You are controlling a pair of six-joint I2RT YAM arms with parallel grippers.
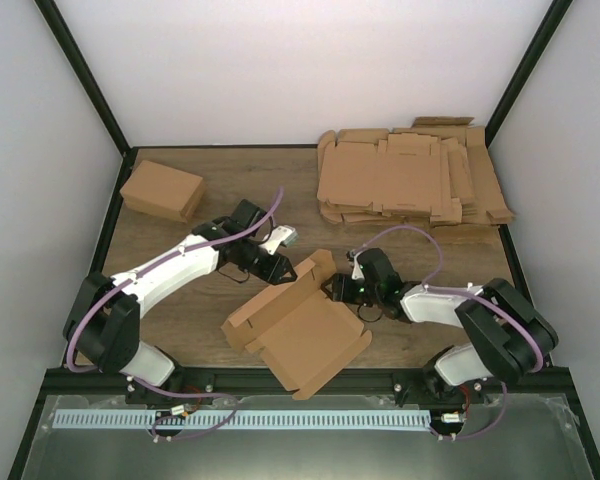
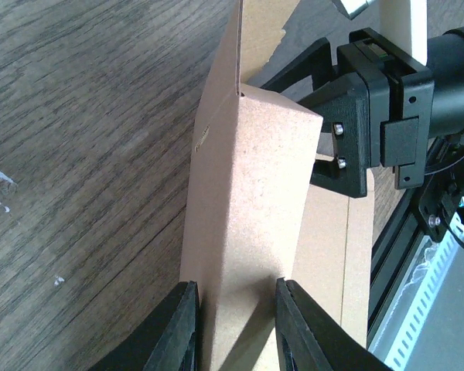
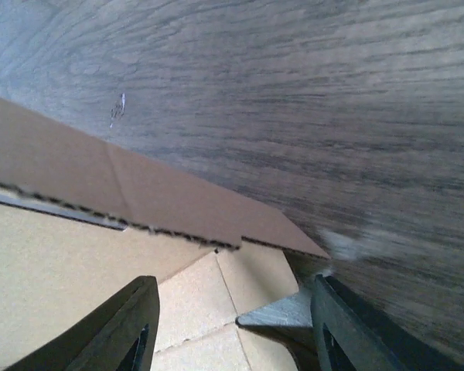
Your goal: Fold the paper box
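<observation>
At the near middle of the table (image 1: pixel 180 300), I see the paper box (image 1: pixel 305 340) lying half-formed and skewed. Its long raised wall runs from near-left to far-right, and its flat flap points toward the near-right. My left gripper (image 2: pixel 232 332) pinches that upright wall between both fingers. My right gripper (image 3: pixel 236 309) stands part open at the wall's far-right corner, holding nothing.

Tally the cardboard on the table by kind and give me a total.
Part-folded paper box, open, near middle: 1
Closed brown box, far left: 1
Pile of flat blanks, far right: 1
Total: 3
</observation>
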